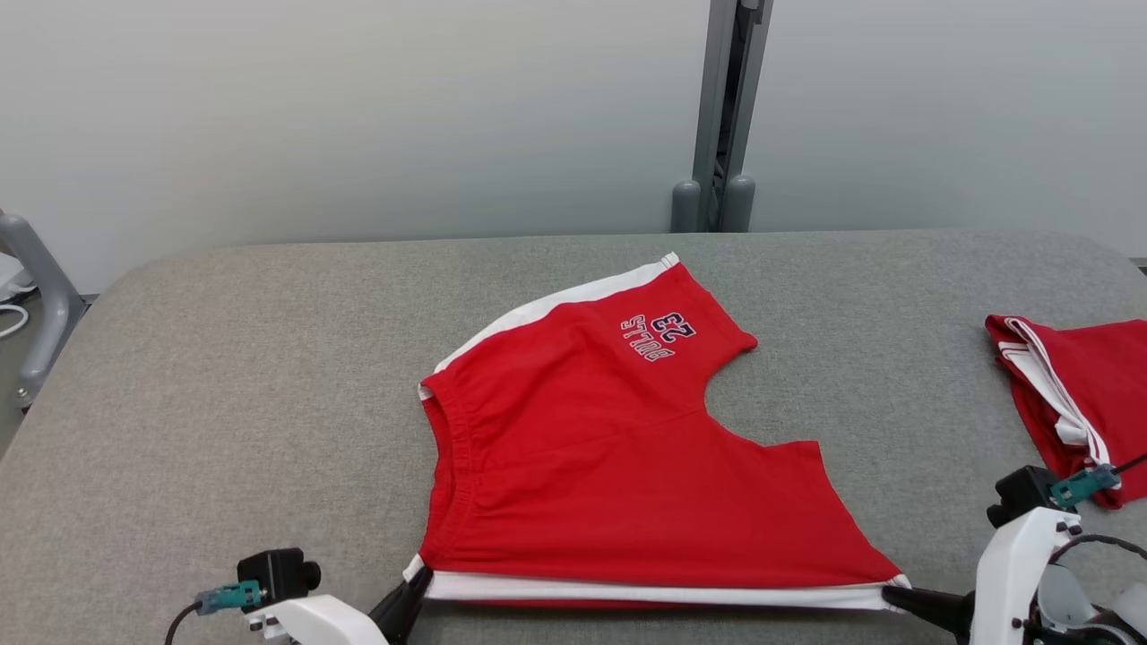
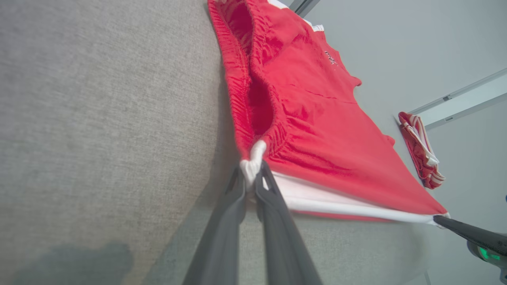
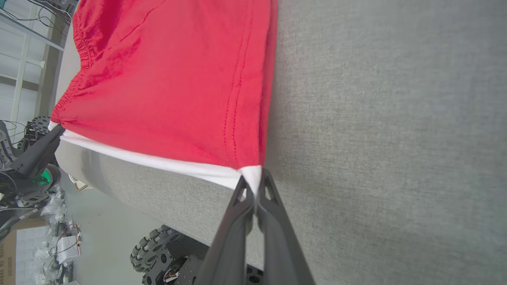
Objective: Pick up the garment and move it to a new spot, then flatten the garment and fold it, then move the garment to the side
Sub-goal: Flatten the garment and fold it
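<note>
Red shorts with white side stripes are lying spread over the middle of your grey fabric worktop, reaching down to its near edge. Your left gripper is pinching the white waistband corner at that near edge, its jaws closed tight on the cloth. Your right gripper is clamping the white hem corner further along the same edge, and the white stripe is stretching taut between the two. The leg with the print is pointing toward the far edge. A second red garment is sitting bunched at the right edge, well apart from the shorts.
</note>
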Motion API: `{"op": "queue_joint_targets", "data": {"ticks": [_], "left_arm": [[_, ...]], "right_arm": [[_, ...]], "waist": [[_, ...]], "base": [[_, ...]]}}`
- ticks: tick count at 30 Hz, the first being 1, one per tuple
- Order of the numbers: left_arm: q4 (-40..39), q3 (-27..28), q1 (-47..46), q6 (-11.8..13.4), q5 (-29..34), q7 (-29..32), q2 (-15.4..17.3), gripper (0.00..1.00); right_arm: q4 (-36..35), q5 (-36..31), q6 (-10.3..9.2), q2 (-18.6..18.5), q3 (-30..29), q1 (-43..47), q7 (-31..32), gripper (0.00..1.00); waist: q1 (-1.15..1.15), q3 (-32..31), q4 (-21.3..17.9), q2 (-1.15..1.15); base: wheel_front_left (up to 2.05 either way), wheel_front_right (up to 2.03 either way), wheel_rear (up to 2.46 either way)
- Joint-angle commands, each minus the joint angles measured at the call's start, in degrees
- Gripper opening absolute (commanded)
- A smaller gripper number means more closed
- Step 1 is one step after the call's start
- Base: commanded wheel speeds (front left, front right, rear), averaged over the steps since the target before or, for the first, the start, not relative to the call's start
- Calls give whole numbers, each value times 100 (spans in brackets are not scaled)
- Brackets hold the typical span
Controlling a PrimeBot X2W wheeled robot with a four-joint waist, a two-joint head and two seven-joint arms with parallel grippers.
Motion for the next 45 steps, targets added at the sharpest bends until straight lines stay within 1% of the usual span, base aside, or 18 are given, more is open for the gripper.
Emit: {"op": "queue_joint_targets", "data": {"ticks": [1,12,13,14,22,28,37,42,45], "left_arm": [[-144,68,178,132,-38,28,180,0],[-1803,-34,1239,552,-278,609,510,0],[-1803,-34,1239,552,-278,609,510,0],[-2057,-14,1376,625,-336,683,564,0],[-2800,-50,1758,794,-486,944,720,0],[-3171,90,1720,893,-791,1088,621,0],[-3814,339,1363,1101,-1341,1548,561,0],[-3982,443,980,1100,-1550,1720,456,0],[-3980,521,672,1070,-1679,1733,306,0]], "right_arm": [[5,66,-37,-243,-50,122,94,0],[-568,382,-36,-700,-174,607,588,0],[-568,382,-36,-700,-174,607,588,0],[-652,370,-36,-813,-197,666,637,0],[-1013,268,-35,-1078,-323,855,764,0],[-1265,207,-34,-1095,-584,709,693,0],[-1517,-74,-27,-1028,-1139,105,657,0],[-1455,-369,-26,-883,-1449,-414,730,0],[-1334,-607,-23,-769,-1628,-763,804,0]], "waist": [[0,-11,17,0],[0,8,76,0],[0,8,76,0],[0,24,86,0],[0,120,105,0],[0,229,159,0],[0,540,388,0],[0,862,574,0],[0,1114,700,0]], "base": [[0,0,0],[0,0,0],[0,0,0],[0,0,0],[0,0,0],[0,0,0],[0,0,0],[0,0,0],[0,0,0]]}}
